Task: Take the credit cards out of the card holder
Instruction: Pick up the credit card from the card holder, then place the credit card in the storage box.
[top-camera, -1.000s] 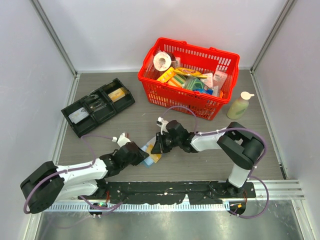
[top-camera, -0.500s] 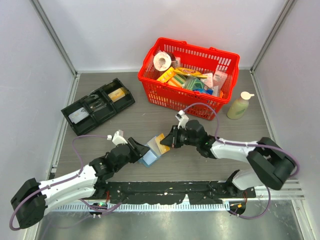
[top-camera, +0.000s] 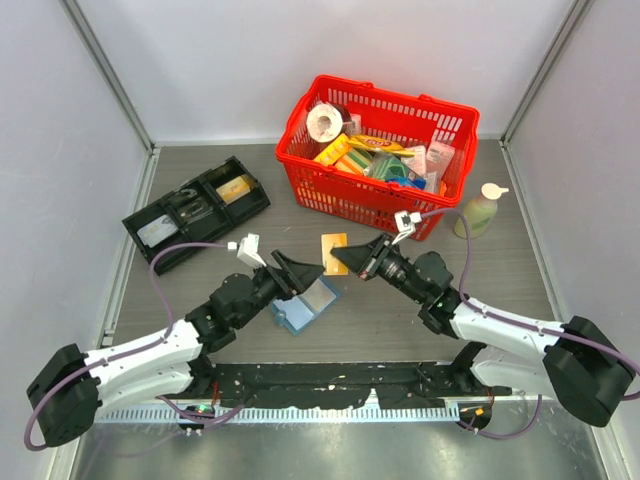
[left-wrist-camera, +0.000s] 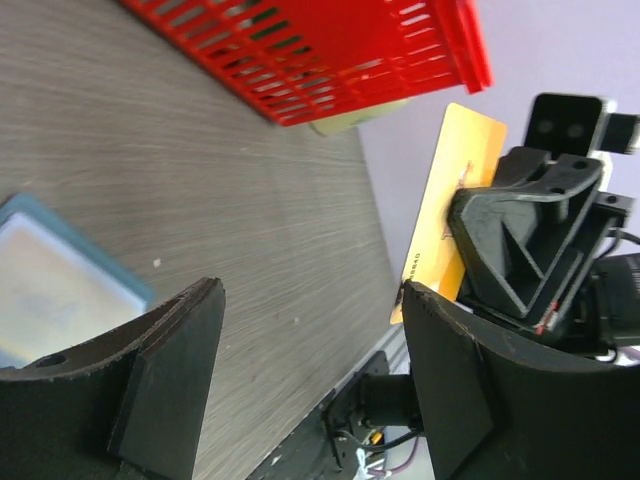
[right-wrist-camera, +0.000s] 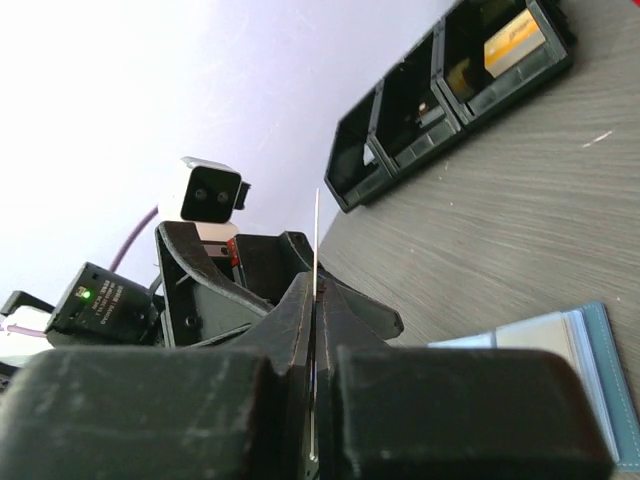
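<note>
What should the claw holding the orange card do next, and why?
Probably pass the orange card to the left claw: the right claw pinches it in the air, clear of the blue wallet, which lies by the open left claw.

The left gripper (top-camera: 303, 272) and right gripper (top-camera: 340, 257) are black. The white arms (top-camera: 150, 350) have black joints and purple cables (top-camera: 190, 248).

Blue card holder (top-camera: 303, 306) lies open (flat), orange-tan card (top-camera: 333, 246) aloft nearby
</note>
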